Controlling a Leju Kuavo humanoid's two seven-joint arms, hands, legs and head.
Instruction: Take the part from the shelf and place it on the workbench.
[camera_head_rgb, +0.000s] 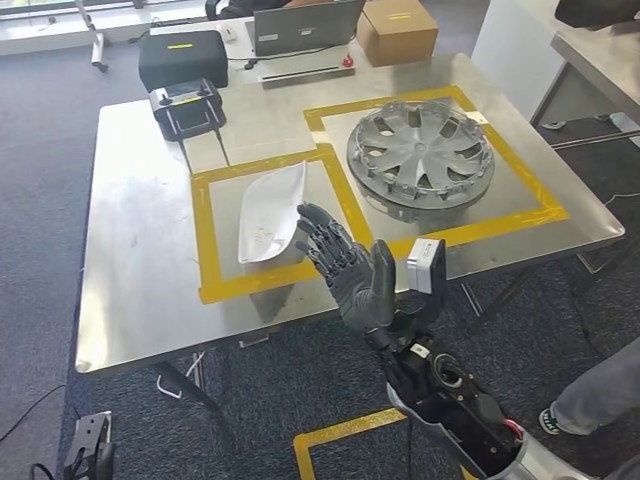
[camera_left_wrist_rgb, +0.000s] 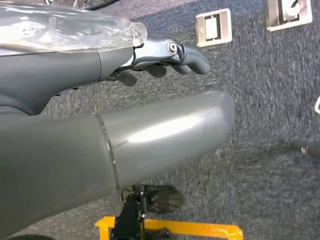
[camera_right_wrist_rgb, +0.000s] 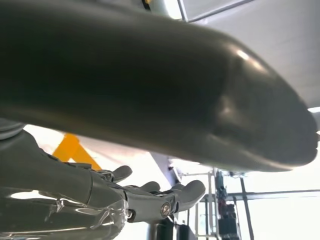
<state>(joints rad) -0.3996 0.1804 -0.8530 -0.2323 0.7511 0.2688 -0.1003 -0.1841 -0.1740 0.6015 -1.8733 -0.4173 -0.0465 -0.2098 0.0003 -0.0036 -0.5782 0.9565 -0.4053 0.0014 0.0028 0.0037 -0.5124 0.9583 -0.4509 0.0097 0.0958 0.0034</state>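
The white curved part (camera_head_rgb: 270, 215) lies on the steel workbench (camera_head_rgb: 136, 260), inside the left yellow-taped square. My right hand (camera_head_rgb: 351, 270) is raised just off the bench's front edge, right of the part and not touching it. Its fingers are spread and it holds nothing. In the right wrist view the right hand (camera_right_wrist_rgb: 151, 85) has its thumb and fingers (camera_right_wrist_rgb: 162, 200) apart and empty. My left hand (camera_left_wrist_rgb: 132, 140) hangs over the grey carpet with slightly bent fingers (camera_left_wrist_rgb: 188, 55) and holds nothing.
A grey wheel cover (camera_head_rgb: 420, 155) fills the right yellow square. At the bench's far side are a black case (camera_head_rgb: 183, 58), a controller (camera_head_rgb: 186, 108), a laptop (camera_head_rgb: 306, 28) and a cardboard box (camera_head_rgb: 396, 30). A person's leg (camera_head_rgb: 596, 390) stands at the right.
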